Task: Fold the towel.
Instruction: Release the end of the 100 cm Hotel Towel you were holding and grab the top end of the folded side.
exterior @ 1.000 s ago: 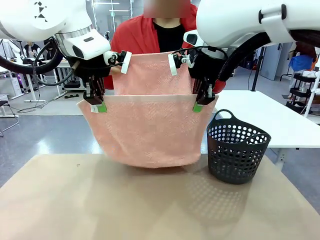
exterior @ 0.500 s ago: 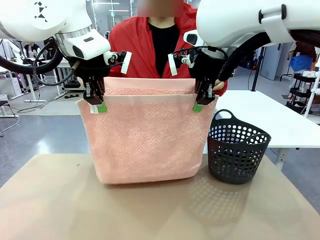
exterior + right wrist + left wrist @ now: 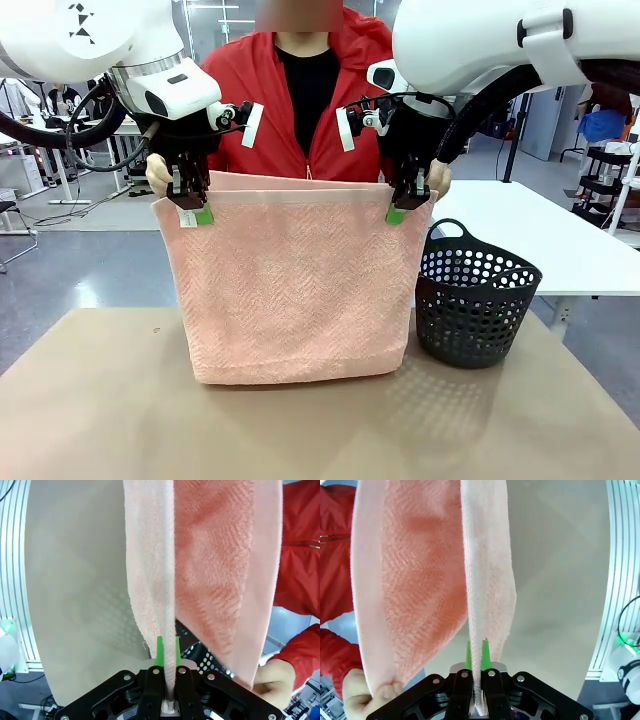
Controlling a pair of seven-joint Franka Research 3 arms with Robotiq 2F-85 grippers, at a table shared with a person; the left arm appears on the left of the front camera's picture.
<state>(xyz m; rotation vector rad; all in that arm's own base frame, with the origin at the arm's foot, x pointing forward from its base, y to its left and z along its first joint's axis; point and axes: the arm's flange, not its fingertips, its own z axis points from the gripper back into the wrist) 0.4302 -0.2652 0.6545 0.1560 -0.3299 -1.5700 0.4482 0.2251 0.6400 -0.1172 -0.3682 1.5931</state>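
Note:
The salmon-pink towel hangs doubled over the table, and its bottom fold touches the tabletop. My left gripper is shut on the near layer's top left corner. My right gripper is shut on the top right corner. In the left wrist view the green pads pinch the towel edge. The right wrist view shows its pads clamped on the towel the same way. The person's hands hold the far layer's corners level with mine; each hand also appears in a wrist view.
A black perforated basket stands on the table just right of the towel, close to its right edge. The person in a red jacket stands right behind the towel. A white table lies at the far right.
The person brought the raised far half of the towel down level with my gripped edge. The towel's hanging fold dropped and now rests on the table. Both grippers stayed put.

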